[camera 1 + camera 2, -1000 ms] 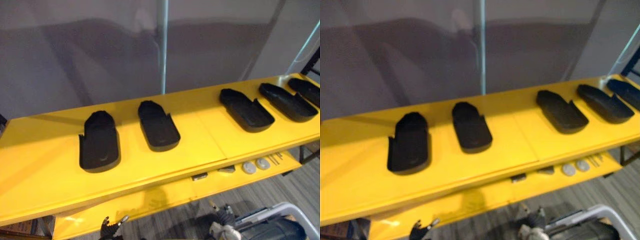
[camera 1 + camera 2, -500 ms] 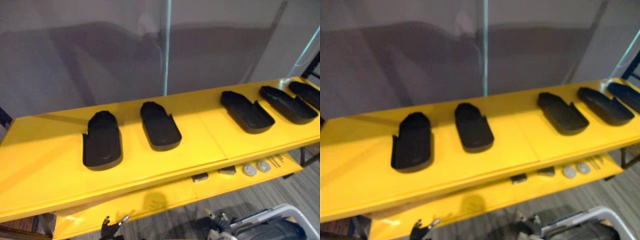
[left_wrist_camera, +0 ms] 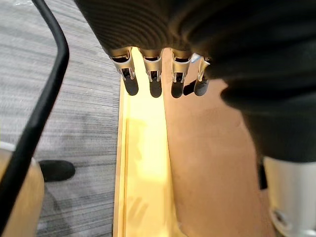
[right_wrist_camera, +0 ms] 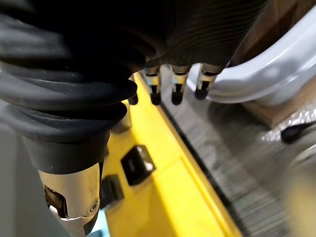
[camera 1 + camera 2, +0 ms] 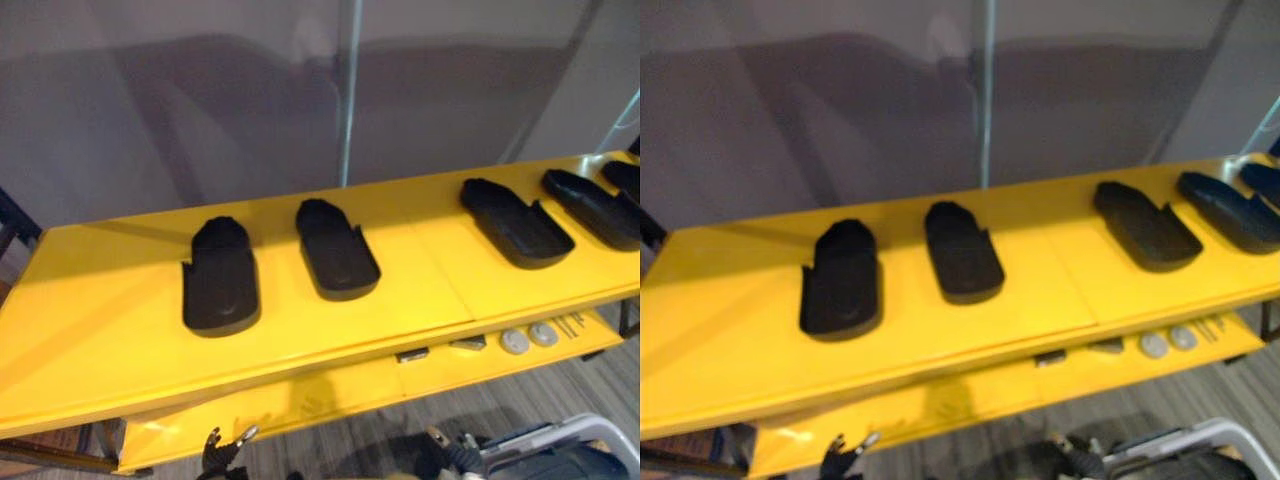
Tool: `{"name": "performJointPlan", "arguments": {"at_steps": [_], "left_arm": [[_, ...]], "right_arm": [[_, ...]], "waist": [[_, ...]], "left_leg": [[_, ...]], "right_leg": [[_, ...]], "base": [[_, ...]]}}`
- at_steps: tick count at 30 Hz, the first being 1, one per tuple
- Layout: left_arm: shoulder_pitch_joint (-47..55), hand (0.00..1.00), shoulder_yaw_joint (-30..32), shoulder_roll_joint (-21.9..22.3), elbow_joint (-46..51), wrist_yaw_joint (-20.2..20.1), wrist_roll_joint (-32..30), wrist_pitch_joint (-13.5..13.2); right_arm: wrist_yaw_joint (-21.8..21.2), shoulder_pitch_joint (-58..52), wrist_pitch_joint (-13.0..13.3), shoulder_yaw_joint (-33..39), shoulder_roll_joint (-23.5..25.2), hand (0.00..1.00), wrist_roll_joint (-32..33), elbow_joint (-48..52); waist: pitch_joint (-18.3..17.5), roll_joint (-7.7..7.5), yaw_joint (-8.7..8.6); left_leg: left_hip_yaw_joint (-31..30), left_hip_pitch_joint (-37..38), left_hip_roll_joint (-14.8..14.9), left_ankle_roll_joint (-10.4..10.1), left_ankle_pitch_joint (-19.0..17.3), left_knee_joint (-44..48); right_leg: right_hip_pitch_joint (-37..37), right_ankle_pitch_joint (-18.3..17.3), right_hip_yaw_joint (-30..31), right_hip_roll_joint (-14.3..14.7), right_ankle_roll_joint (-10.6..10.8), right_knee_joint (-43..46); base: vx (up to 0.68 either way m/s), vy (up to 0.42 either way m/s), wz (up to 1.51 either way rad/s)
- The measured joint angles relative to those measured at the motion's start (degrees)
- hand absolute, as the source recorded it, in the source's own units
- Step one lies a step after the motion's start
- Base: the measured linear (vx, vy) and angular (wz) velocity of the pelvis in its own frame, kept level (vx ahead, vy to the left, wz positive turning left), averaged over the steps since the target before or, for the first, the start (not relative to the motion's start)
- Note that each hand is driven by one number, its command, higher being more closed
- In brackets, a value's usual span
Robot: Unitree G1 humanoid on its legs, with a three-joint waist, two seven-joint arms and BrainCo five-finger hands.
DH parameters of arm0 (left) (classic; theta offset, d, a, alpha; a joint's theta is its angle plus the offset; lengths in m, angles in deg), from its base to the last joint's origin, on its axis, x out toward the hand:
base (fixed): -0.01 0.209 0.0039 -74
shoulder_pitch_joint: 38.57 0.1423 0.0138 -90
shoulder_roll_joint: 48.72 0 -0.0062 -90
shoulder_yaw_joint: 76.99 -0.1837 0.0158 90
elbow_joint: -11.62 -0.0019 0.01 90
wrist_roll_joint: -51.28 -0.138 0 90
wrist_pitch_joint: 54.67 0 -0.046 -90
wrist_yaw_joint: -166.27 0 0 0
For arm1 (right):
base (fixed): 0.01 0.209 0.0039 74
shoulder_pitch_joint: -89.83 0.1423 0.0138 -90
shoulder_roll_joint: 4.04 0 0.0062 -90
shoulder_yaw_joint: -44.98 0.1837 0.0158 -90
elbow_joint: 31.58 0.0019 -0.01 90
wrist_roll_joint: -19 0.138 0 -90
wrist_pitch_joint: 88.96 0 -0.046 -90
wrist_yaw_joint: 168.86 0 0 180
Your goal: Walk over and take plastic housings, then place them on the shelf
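Several black plastic housings lie in a row on the top board of the yellow shelf (image 5: 110,345): one at the left (image 5: 221,277), one beside it (image 5: 337,250), one right of the middle (image 5: 515,222) and more at the far right (image 5: 597,207). My left hand (image 5: 218,457) hangs low in front of the shelf; its fingers (image 3: 153,74) are straight and hold nothing. My right hand (image 4: 175,84) also hangs low with straight fingers, holding nothing, beside the edge of the yellow lower board (image 4: 173,197).
The lower yellow board (image 5: 330,395) carries small parts: two round white discs (image 5: 515,342) and small dark blocks (image 5: 412,354). A grey wall with a thin metal post (image 5: 349,90) stands behind the shelf. A white-rimmed plastic bin sits low at the right on grey floor.
The whole picture has shifted to the right, so the camera has moved. The housings keep their places on the shelf. Both hands still hang low.
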Motion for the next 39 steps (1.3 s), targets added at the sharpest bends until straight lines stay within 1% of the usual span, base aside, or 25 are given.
{"name": "performJointPlan", "arguments": {"at_steps": [1, 2, 3, 4, 6, 9, 11, 12, 15, 16, 17, 18, 20, 22, 23, 24, 25, 26, 27, 28, 30, 32, 33, 35, 39], "left_arm": [[0.0, 0.0, 0.5, -0.4, 0.8, 0.1, 0.0, 0.1], [0.1, 0.0, 2.3, -1.4, 1.9, 0.1, 0.1, 0.5], [-0.3, 0.0, 3.8, -3.2, 1.9, 0.1, 0.2, 1.4], [-0.3, 0.0, 4.5, -3.5, 2.0, 0.1, 0.2, 1.7], [1.0, 0.0, 7.8, -3.7, 2.3, 0.0, 0.0, 2.9], [3.3, 0.0, 11.4, -4.1, 2.1, -0.3, -0.8, 4.7], [4.2, 0.0, 12.0, -4.2, 1.8, -0.2, -1.1, 4.9], [4.8, 0.0, 13.0, -3.9, 1.8, -0.1, -1.1, 5.2], [6.5, 0.0, 13.9, -2.7, 1.7, 0.1, -1.0, 5.8], [7.2, 0.0, 14.9, -1.6, 1.7, 0.0, -1.0, 6.2], [7.4, 0.0, 15.0, -1.3, 1.7, -0.1, -1.0, 6.2], [8.1, 0.0, 14.8, -1.2, 1.6, -0.4, -1.0, 6.0], [8.5, 0.0, 14.4, -0.8, 1.5, -0.4, -0.7, 5.7], [9.0, 0.0, 12.9, -0.5, 1.7, -0.5, 0.2, 4.4], [9.0, 0.0, 12.4, -0.6, 1.8, -1.2, 0.1, 4.2], [8.4, 0.0, 10.9, 0.0, 1.0, -2.0, 0.0, 4.1], [7.7, 0.0, 9.6, 1.3, 0.1, -2.3, -0.1, 4.2], [8.4, 0.0, 7.5, 2.7, 0.0, -2.9, -0.2, 3.6], [9.4, 0.0, 6.0, 4.9, -0.5, -3.6, -0.7, 3.3], [9.8, 0.0, 5.6, 5.0, -0.6, -3.8, -0.8, 3.0], [11.3, 0.0, 5.6, 5.7, -0.6, -3.6, -0.3, 2.0], [11.2, 0.0, 5.7, 5.7, -0.8, -3.3, 0.0, 1.9], [10.2, 0.0, 5.2, 5.0, -0.9, -2.7, 0.1, 1.5], [8.0, 0.0, 3.5, 2.3, -1.0, -1.5, 1.0, -0.1], [5.6, 0.0, 3.4, 2.2, -0.4, -0.4, 2.3, -2.1]], "right_arm": [[0.0, 0.1, 0.0, -0.8, 0.1, 0.0, -0.1, 0.5], [-0.6, 1.3, 0.0, -2.4, 0.6, 0.0, -0.5, 0.8], [-1.5, 1.9, 0.0, -2.7, 0.7, 0.0, -0.8, 0.8], [-1.6, 2.2, 0.0, -2.6, 0.5, 0.0, -1.3, 0.8], [-2.6, 4.9, 0.2, -2.6, -1.1, 0.0, -1.6, -0.1], [-3.0, 8.2, 1.9, -2.4, -1.4, 0.0, -1.6, -1.6], [-3.5, 9.1, 2.4, -2.4, -1.5, 0.0, -1.7, -2.0], [-3.6, 9.2, 3.2, -2.5, -1.5, 0.0, -1.7, -2.2], [-3.5, 10.5, 3.9, -3.0, -2.1, 0.0, -1.7, -2.2], [-3.2, 11.6, 4.0, -4.7, -3.2, 0.0, -1.6, -2.2], [-2.9, 12.1, 4.1, -5.7, -3.6, 0.0, -1.4, -2.2], [-2.1, 13.3, 4.6, -7.7, -3.6, 0.0, -1.0, -2.1], [-1.2, 14.2, 5.1, -10.4, -3.5, 0.0, -1.1, -1.1], [-0.4, 15.4, 3.9, -11.8, -3.4, 0.0, -1.4, 0.3], [0.6, 16.0, 3.1, -11.9, -3.3, 0.0, -1.8, 0.8], [1.6, 17.4, 3.0, -11.5, -4.1, 0.0, -1.7, 1.2], [2.1, 17.6, 3.0, -11.2, -5.4, 0.0, -1.6, 1.4], [2.7, 17.4, 3.0, -11.3, -6.3, 0.0, -1.5, 2.4], [3.7, 16.2, 2.7, -11.3, -7.9, 0.0, -1.4, 3.4], [4.2, 15.9, 2.4, -11.3, -8.2, 0.0, -0.9, 3.5], [5.2, 15.4, 2.1, -11.4, -8.6, 0.0, -0.5, 4.4], [5.2, 15.0, 2.6, -11.4, -8.6, 0.0, -1.3, 5.8], [5.2, 14.6, 3.3, -11.2, -8.3, 0.0, -1.4, 6.4], [5.2, 11.5, 4.1, -11.2, -7.6, 0.0, -1.5, 6.5], [5.7, 9.3, 5.5, -11.6, -6.5, 0.0, -1.6, 6.5]], "waist": [[0.5, 0.82, 0.32], [1.6, -0.6, 0.32], [2.2, -1.61, 0.07], [2.1, -1.76, 0.17], [1.9, -0.96, 1.0], [1.9, -0.52, 2.42], [2.0, 0.33, 3.09], [1.7, 0.94, 3.55], [1.3, 2.52, 3.82], [1.2, 3.54, 4.7], [1.2, 3.81, 5.14], [1.2, 3.69, 5.88], [1.1, 2.97, 6.84], [1.1, 2.38, 6.92], [1.1, 1.15, 6.92], [1.6, 1.58, 7.25], [2.5, 3.85, 6.99], [2.9, 4.75, 6.92], [3.3, 7.09, 6.55], [3.3, 7.43, 6.55], [3.1, 7.56, 6.8], [2.7, 8.2, 6.8], [3.3, 7.05, 6.3], [3.6, 5.2, 6.13], [2.4, 4.7, 5.26]], "left_leg": [[0.8, -0.4, 0.5, 0.8, 0.0, 0.1], [1.6, -1.4, 0.7, 1.7, -0.3, 1.9], [1.7, -2.6, 1.0, 2.8, -1.1, 3.8], [1.8, -3.3, 1.3, 3.2, -1.4, 4.7], [3.3, -5.4, 2.7, 4.2, -2.6, 5.6], [5.4, -8.2, 3.7, 3.9, -3.0, 6.3], [5.8, -8.7, 4.5, 3.8, -3.0, 6.6], [6.3, -9.0, 4.9, 3.8, -3.0, 6.7], [9.3, -8.4, 5.6, 3.3, -2.4, 6.7], [12.6, -7.4, 6.3, 2.9, -2.0, 6.7], [13.9, -7.0, 6.5, 2.8, -2.0, 6.7], [16.5, -6.9, 6.7, 2.8, -2.0, 6.8], [20.2, -6.9, 6.7, 2.8, -2.0, 7.7], [23.2, -7.8, 7.2, 2.7, -1.9, 11.0], [24.3, -10.1, 7.9, 2.0, -2.3, 14.9], [24.7, -12.2, 9.4, -0.4, -3.9, 18.4], [24.1, -12.6, 11.3, -1.1, -3.5, 19.4], [20.8, -12.7, 11.5, -2.5, -2.7, 19.0], [15.9, -11.5, 12.1, -4.7, -1.7, 16.9], [13.5, -10.9, 12.1, -5.4, -1.3, 15.9], [4.7, -8.3, 11.0, -7.8, -0.9, 11.3], [2.5, -7.5, 11.5, -9.0, -1.9, 7.6], [3.1, -7.5, 11.3, -9.1, -1.9, 7.7], [3.2, -6.4, 11.3, -9.7, -2.6, 8.8], [5.0, -4.8, 11.3, -10.2, -4.4, 9.3]], "right_leg": [[-0.7, 0.6, 0.2, 0.5, -1.4, 2.5], [-5.0, -2.0, 1.1, -0.7, -4.2, 18.1], [-7.1, -2.6, 1.2, -1.1, -4.9, 31.3], [-7.5, -2.6, 0.8, -1.4, -5.0, 36.7], [-7.7, -2.1, -0.6, -2.1, -4.3, 50.6], [-6.4, -1.2, -0.9, -2.9, -2.6, 60.2], [-5.2, -1.2, -2.5, -3.6, -2.7, 61.8], [-5.0, -1.5, -4.5, -5.3, -3.0, 61.5], [-5.0, -3.6, -10.5, -11.0, -4.2, 53.5], [-3.6, -4.2, -15.6, -13.2, -5.1, 41.0], [-2.1, -4.2, -18.1, -13.5, -5.1, 33.4], [1.1, -3.8, -22.9, -12.8, -4.5, 18.6], [5.2, -4.3, -28.1, -11.5, -4.6, 4.4], [9.6, -5.5, -30.1, -8.9, -1.6, -5.5], [11.4, -2.1, -29.8, -6.7, -0.5, -14.2], [12.7, -2.4, -28.6, -3.0, -0.4, -23.3], [13.3, 0.1, -28.2, -0.6, -1.2, -26.2], [13.5, 0.7, -25.9, 1.2, -2.2, -30.4], [13.5, 2.0, -22.6, 3.3, -2.7, -33.1], [12.7, 2.3, -20.9, 3.7, -3.0, -33.3], [9.1, 2.3, -14.8, 5.7, -3.1, -34.1], [7.8, 2.7, -13.3, 7.6, -4.0, -35.5], [6.5, 3.3, -13.4, 7.2, -5.1, -34.9], [7.5, 5.1, -12.8, 7.5, -5.1, -36.2], [8.0, 5.5, -11.3, 7.4, -5.4, -36.2]], "base": [[-0.03, 0.124, -0.13], [0.09, 0.082, -0.13], [0.17, 0.056, -0.07], [0.18, 0.026, -0.08], [0.17, 0.028, -0.51], [0.1, 0.003, -0.57], [0.03, -0.006, -0.33], [-0.06, 0.016, -0.26], [-0.13, 0.051, -0.4], [-0.22, 0.112, -0.8], [-0.32, 0.123, -1.1], [-0.28, 0.061, -0.85], [-0.21, -0.122, -0.97], [-0.08, -0.283, -0.87], [-0.15, -0.389, -1.02], [-0.21, -0.362, -1.0], [-0.21, -0.31, -0.98], [-0.19, -0.242, -1.08], [-0.14, -0.254, -1.2], [-0.13, -0.235, -1.48], [-0.08, -0.126, -1.6], [-0.01, -0.037, -1.14], [0.01, -0.003, -0.69], [0.04, 0.011, -0.29], [0.08, 0.021, -0.25]]}}
